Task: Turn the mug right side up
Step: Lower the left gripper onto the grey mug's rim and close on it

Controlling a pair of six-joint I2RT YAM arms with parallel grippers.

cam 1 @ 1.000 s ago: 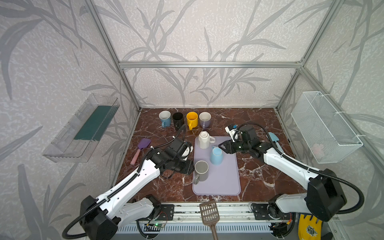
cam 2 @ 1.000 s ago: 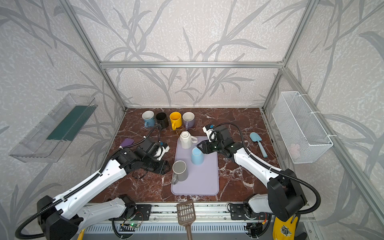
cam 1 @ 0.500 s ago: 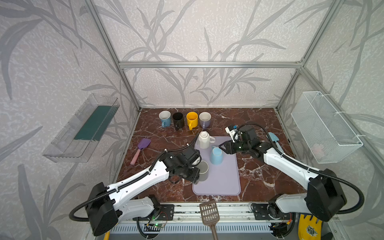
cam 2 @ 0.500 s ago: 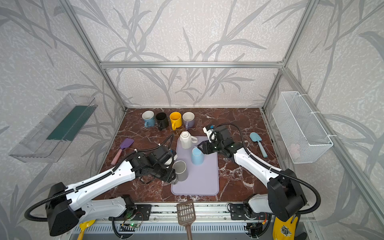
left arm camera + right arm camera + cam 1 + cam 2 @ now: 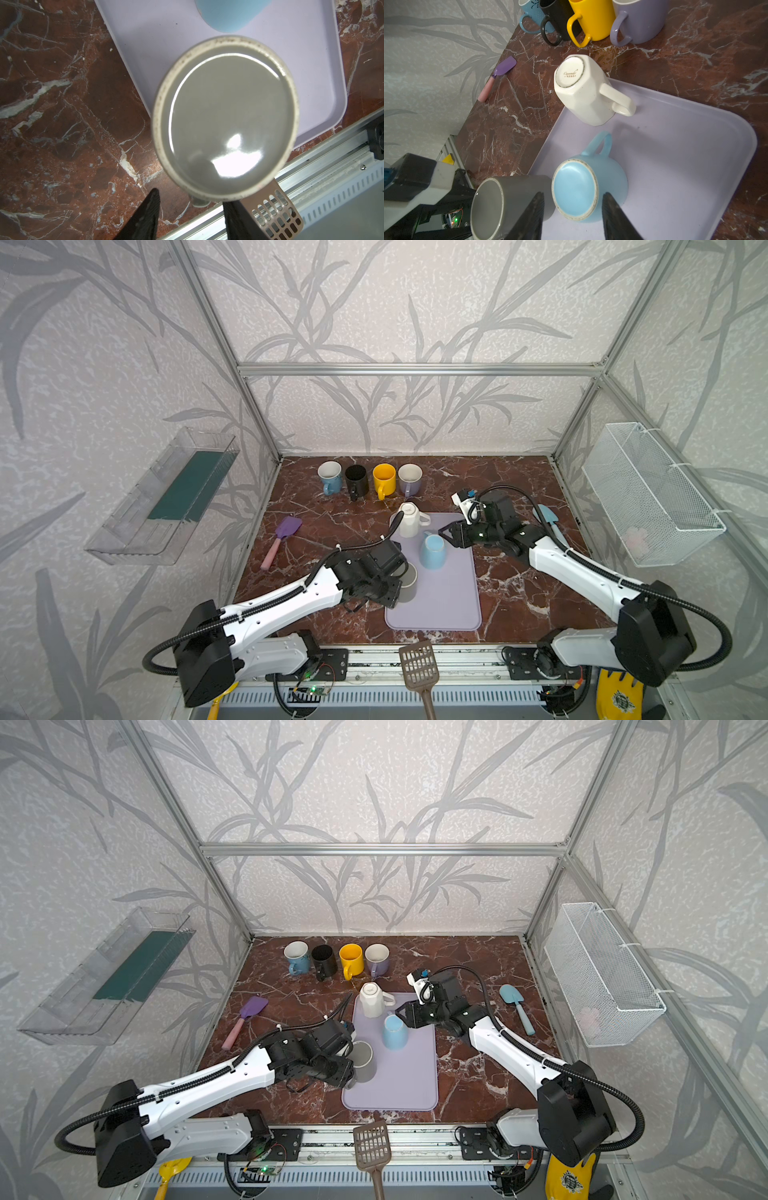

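The marble table is filling the lower middle of both top views. The left arm is extending in from the lower left, and the right arm is extending in from the lower right. A lavender mat is lying at the centre of the table, toward its bottom edge.

Three mugs are standing base-up on the mat. The grey mug is sitting at the mat's left edge, directly right of the left arm's wrist. The light blue mug is sitting just above it in the frame, near but apart. The white mug is occupying the mat's upper left corner. Four upright mugs are standing in a row near the table's top edge.

A purple spatula is lying left of the mat, and a blue scoop is lying right of it.

In the left wrist view, the grey mug is showing its glazed base at centre frame. The left fingers are standing apart at the bottom edge, with part of the handle showing between them and touching neither. In the right wrist view, the right fingers are standing apart at the bottom edge, framing the light blue mug's base and gripping nothing.
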